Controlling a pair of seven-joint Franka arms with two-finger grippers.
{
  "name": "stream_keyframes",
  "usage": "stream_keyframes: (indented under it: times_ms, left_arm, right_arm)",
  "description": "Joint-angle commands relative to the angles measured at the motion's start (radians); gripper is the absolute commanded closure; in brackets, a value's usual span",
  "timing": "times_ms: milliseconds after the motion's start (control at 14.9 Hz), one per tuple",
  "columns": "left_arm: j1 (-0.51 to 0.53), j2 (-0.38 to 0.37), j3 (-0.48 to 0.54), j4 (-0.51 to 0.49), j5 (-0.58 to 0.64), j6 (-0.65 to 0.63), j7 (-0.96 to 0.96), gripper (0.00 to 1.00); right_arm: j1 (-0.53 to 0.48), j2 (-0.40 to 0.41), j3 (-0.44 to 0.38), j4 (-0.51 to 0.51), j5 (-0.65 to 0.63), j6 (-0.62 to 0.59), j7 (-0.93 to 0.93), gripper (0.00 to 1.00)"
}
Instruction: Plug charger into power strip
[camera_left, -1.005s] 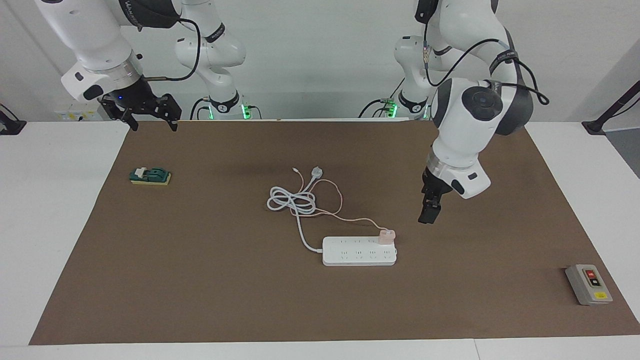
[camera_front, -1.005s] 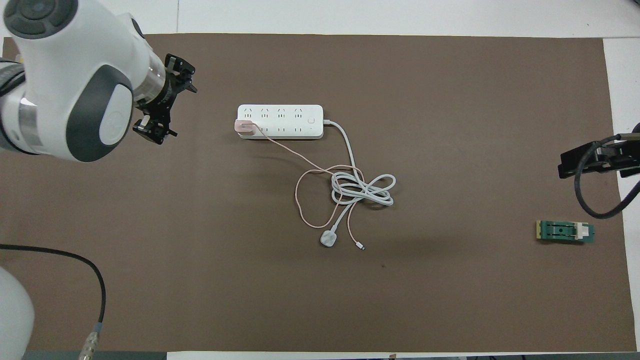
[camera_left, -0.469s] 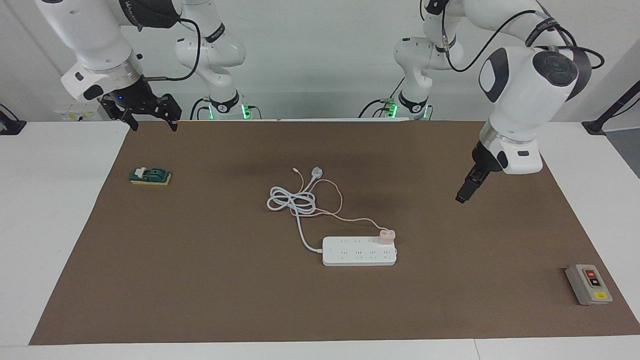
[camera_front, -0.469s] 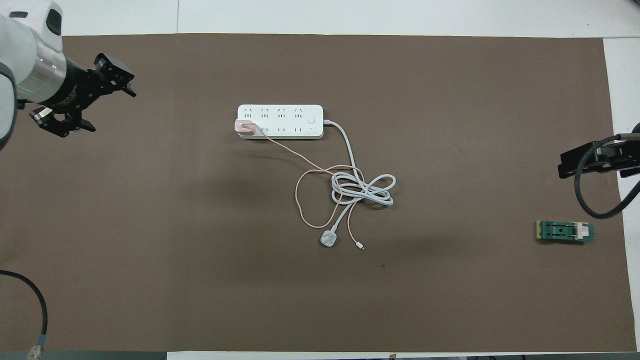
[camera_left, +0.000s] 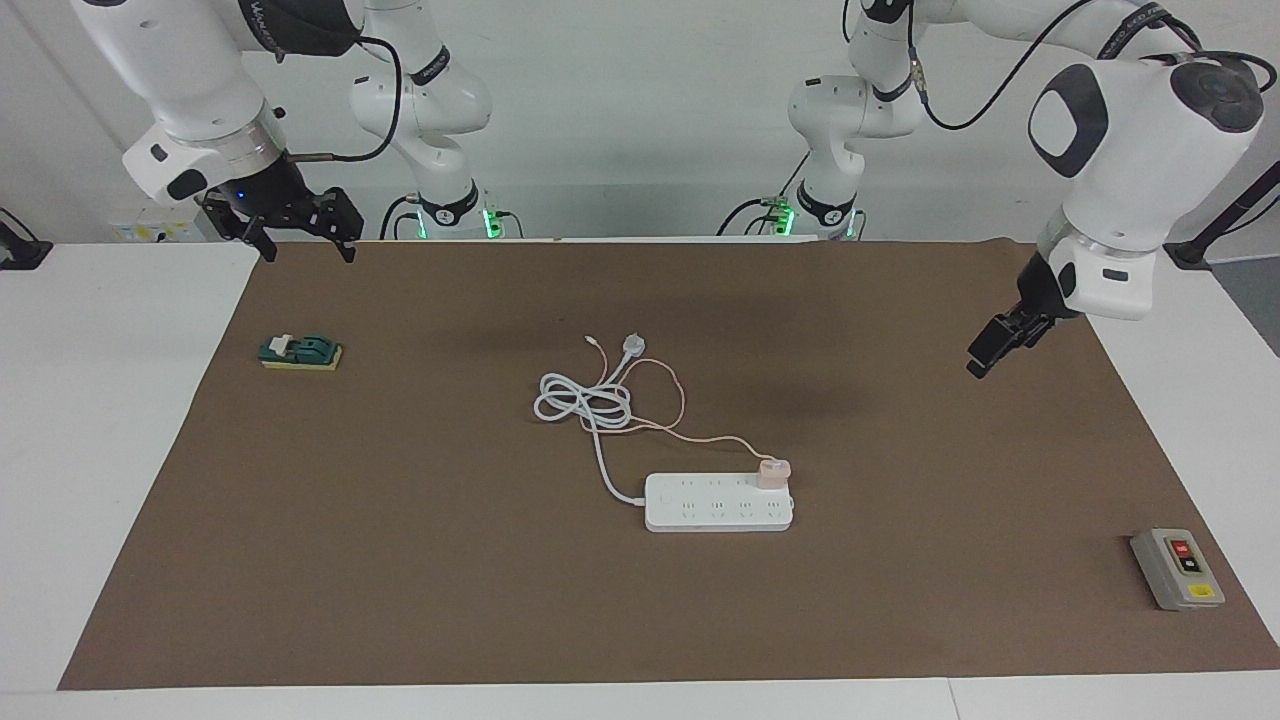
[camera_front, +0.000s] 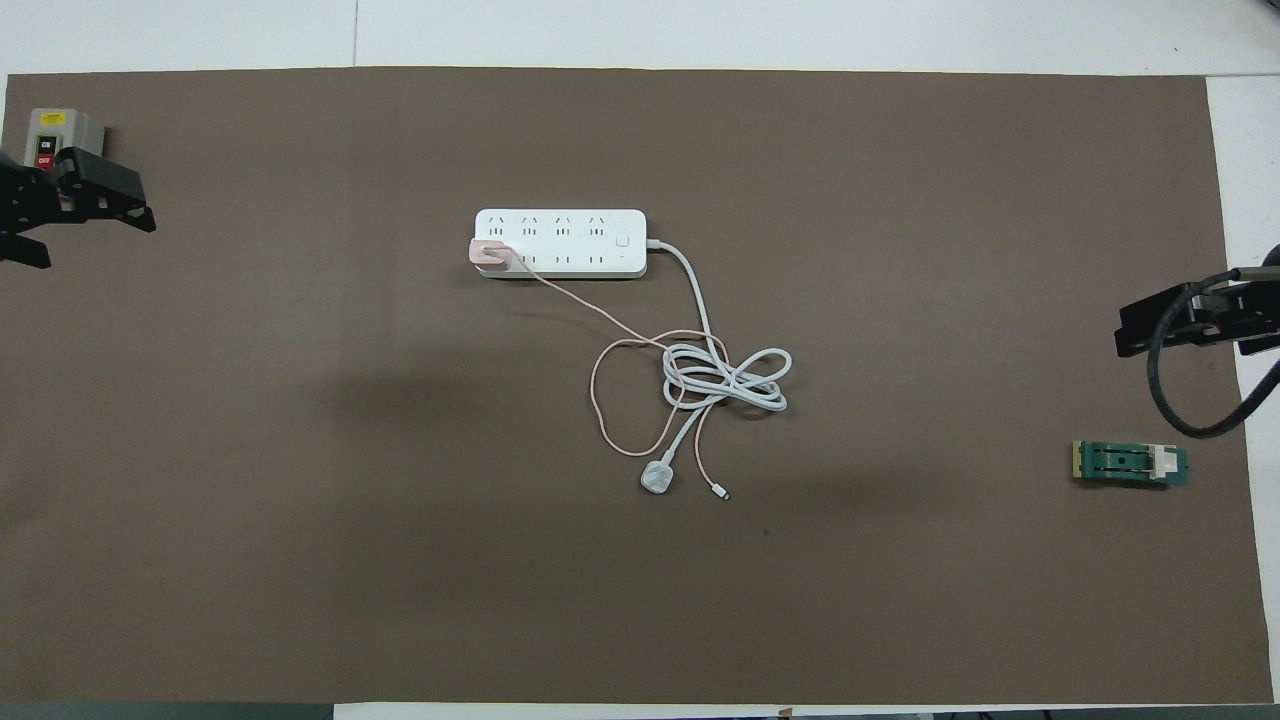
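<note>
The white power strip (camera_left: 715, 505) lies flat on the brown mat, and also shows in the overhead view (camera_front: 575, 235). The pink charger (camera_left: 773, 472) stands upright on a socket at the strip's end toward the left arm (camera_front: 489, 254). Its thin pink cable runs to the cord coil. My left gripper (camera_left: 985, 358) is open and empty, raised over the mat toward the left arm's end, well apart from the strip (camera_front: 90, 235). My right gripper (camera_left: 310, 250) is open and empty, and waits over the mat's side edge by the green block.
The strip's thick white cord lies coiled (camera_left: 585, 400) with a round white plug (camera_left: 632, 345) nearer the robots. A grey switch box (camera_left: 1178, 568) sits at the left arm's end. A green block (camera_left: 300, 352) sits at the right arm's end.
My left gripper has drawn away from the charger, rising and moving toward the left arm's end of the table. The charger stays on the strip. The right arm has not moved.
</note>
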Motion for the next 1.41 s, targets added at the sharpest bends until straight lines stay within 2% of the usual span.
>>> stream_keyframes:
  times_ms: [0, 201, 536, 871, 1139, 1340]
  left_arm:
    - [0.013, -0.09, -0.006, -0.06, -0.006, -0.074, 0.076, 0.0]
    - [0.019, -0.163, -0.008, -0.125, -0.001, -0.123, 0.081, 0.0]
    - [-0.021, -0.156, -0.018, -0.119, -0.012, -0.042, 0.064, 0.0]
    - [-0.056, -0.159, -0.02, -0.121, -0.01, -0.048, 0.081, 0.0]
    - [-0.054, -0.163, -0.02, -0.127, -0.01, -0.089, 0.209, 0.0]
    - [-0.053, -0.165, -0.02, -0.129, -0.01, -0.094, 0.228, 0.0]
  right_arm:
    - [-0.013, -0.021, 0.007, -0.023, 0.015, 0.019, -0.016, 0.0]
    - [-0.013, -0.021, 0.007, -0.023, 0.015, 0.019, -0.016, 0.0]
    - [-0.014, -0.021, 0.007, -0.023, 0.015, 0.019, -0.016, 0.0]
    - [-0.014, -0.021, 0.007, -0.023, 0.015, 0.019, -0.016, 0.0]
    - [-0.014, -0.021, 0.007, -0.023, 0.015, 0.019, -0.016, 0.0]
    - [-0.016, -0.021, 0.007, -0.023, 0.015, 0.019, -0.017, 0.0]
